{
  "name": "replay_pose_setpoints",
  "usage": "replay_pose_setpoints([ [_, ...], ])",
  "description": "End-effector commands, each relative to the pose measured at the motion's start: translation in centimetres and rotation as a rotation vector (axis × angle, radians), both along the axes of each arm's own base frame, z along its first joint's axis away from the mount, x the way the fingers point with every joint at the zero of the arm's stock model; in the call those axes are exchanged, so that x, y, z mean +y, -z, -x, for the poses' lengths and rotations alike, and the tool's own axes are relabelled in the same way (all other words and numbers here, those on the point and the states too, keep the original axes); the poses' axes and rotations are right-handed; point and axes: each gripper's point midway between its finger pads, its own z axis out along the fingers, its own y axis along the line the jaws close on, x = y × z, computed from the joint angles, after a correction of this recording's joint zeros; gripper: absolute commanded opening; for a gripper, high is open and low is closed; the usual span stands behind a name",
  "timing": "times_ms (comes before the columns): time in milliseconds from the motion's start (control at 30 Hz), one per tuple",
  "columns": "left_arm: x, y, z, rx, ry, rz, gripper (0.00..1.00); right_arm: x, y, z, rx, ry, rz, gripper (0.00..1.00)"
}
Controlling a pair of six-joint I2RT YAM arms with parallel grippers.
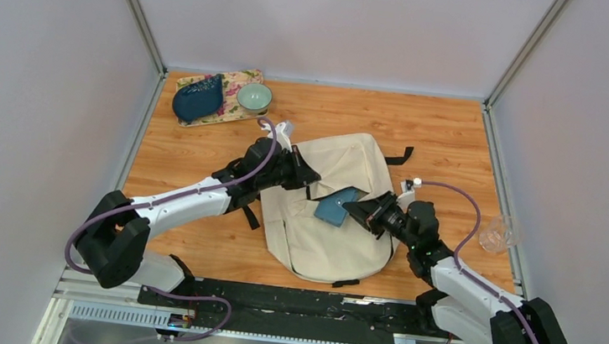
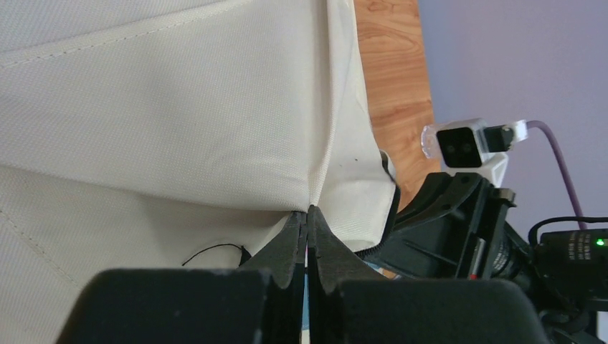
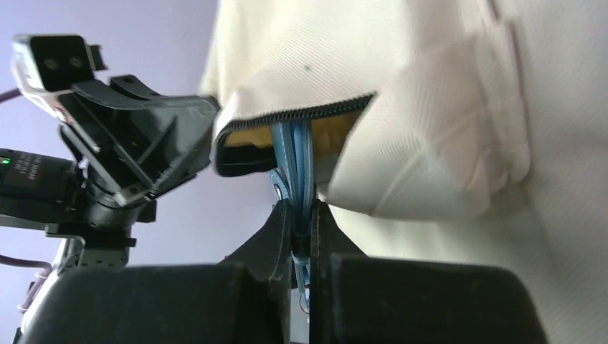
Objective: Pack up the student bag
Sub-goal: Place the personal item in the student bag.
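Large cream fabric student bag (image 1: 336,251) lies flat mid wooden surface (image 1: 455,144), long axis running far to near, slightly tilted. Left gripper (image 2: 307,213) sits at the bag's left side, pinched tight on a fold of the cream fabric at the lip of the zipped opening (image 3: 287,118), lifting it. Right gripper (image 3: 302,209) comes in from the bag's right side, clamped narrow on the rear edge of a flat dark blue pouch (image 1: 336,208). The pouch's long axis points from lower left to upper right, straight at the opening, with its leading end already under the zipper line. Right arm is the nearer one for the insert. Judgement: the next move is a push along that axis, deeper into the bag. Risk: the pouch corner snags on the zipper teeth.
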Motion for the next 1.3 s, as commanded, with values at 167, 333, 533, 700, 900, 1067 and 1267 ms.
replay_pose_setpoints([
  [167, -1.8, -4.3, 1.1, -0.097, 0.108, 0.118, 0.00, 0.4, 0.1, 1.3, -0.025, 0.022, -0.048, 0.00],
  [333, -1.9, -4.2, 2.2, -0.110, 0.169, 0.117, 0.00, -0.1, -1.8, -0.8, -0.084, 0.085, -0.049, 0.00],
  [533, -1.3, -3.5, 3.1, -0.101, 0.173, 0.120, 0.00, -2.3, -3.1, -3.9, -0.113, 0.247, -0.093, 0.00],
  [700, -1.3, -3.6, 3.5, -0.095, 0.180, 0.150, 0.00, -2.6, -4.4, -5.2, -0.133, 0.304, -0.152, 0.00],
  [900, -2.0, -4.0, 4.1, -0.073, 0.224, 0.188, 0.00, -1.9, -4.9, -5.9, -0.179, 0.356, -0.206, 0.00],
  [1067, -2.3, -4.1, 4.2, -0.054, 0.244, 0.208, 0.00, 1.2, -5.4, -6.4, -0.212, 0.326, -0.221, 0.00],
  [1267, -1.4, -3.5, 3.7, 0.003, 0.237, 0.261, 0.00, 4.3, -4.3, -7.8, -0.212, 0.371, -0.162, 0.00],
])
